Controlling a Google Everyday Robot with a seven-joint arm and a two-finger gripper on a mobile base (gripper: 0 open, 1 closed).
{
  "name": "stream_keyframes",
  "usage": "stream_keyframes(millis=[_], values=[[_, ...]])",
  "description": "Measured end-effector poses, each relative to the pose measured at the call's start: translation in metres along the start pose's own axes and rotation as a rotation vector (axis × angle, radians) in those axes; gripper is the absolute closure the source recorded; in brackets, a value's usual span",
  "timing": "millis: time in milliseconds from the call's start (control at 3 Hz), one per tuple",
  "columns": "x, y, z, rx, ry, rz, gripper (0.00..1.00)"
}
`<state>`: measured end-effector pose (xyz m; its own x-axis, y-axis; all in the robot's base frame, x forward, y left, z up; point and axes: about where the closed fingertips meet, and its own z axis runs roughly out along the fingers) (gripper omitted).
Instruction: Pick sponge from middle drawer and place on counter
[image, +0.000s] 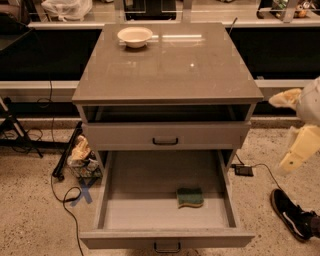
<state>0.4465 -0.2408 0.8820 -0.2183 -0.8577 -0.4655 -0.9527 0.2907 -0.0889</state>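
The sponge (190, 197), dark green on a yellow layer, lies flat on the pale floor of the middle drawer (113, 200), right of centre and near the front. The drawer is pulled fully out, with its small dark handle at the bottom edge. The counter (170, 65) is the glossy grey-brown top of the cabinet above it. My gripper (296, 154) shows as cream parts at the right edge of the view. It is beside the cabinet just above counter height, well to the right of the sponge and apart from it.
A cream bowl (134, 36) stands at the counter's far left. The upper drawer front (165, 135) is shut, showing its black handle. A bag of clutter (82, 156) and cables lie on the floor at left. A black shoe (294, 216) is at lower right.
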Motion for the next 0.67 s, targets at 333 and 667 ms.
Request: stream_keyframes(millis=[333,667], values=[[0.019,0.000,0.051,-0.080,-0.170,0.025,0.00],[0.033,0.003,0.108,-0.166,-0.309,0.080,0.00]])
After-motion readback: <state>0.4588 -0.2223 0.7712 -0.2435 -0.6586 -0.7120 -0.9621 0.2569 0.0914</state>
